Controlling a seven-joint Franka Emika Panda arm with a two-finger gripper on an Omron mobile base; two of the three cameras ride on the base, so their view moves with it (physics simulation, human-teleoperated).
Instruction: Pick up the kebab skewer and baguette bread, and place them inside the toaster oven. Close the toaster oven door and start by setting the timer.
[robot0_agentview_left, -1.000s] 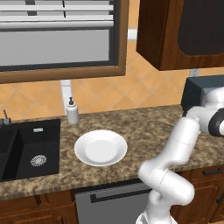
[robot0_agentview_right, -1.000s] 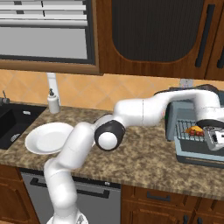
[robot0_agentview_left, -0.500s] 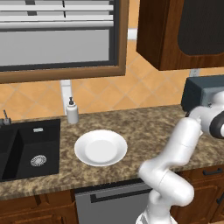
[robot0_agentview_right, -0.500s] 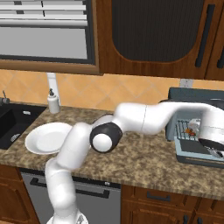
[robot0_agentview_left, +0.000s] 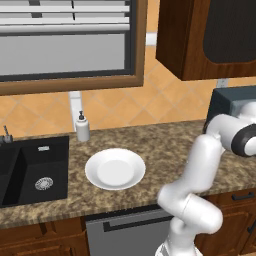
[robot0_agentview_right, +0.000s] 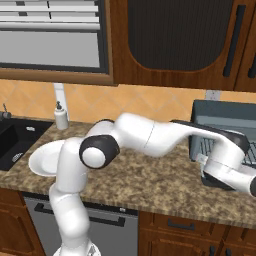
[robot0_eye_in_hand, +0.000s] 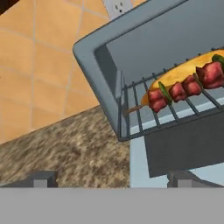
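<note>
Drawn back from the toaster oven (robot0_agentview_right: 222, 116) since a moment ago, arm stretched right over the bench (robot0_agentview_right: 150, 182). Jaws spread wide, empty. Kebab skewer (robot0_eye_in_hand: 183, 86) and baguette bread (robot0_eye_in_hand: 186, 70) inside on the rack (robot0_eye_in_hand: 166, 113); toaster oven door (robot0_eye_in_hand: 183, 146) down.

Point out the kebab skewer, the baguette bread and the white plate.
kebab skewer (robot0_eye_in_hand: 186, 87), hand view, middle meat chunk.
baguette bread (robot0_eye_in_hand: 183, 70), hand view, crust above the meat.
white plate (robot0_agentview_left: 115, 168), left base view, bare centre.
</note>
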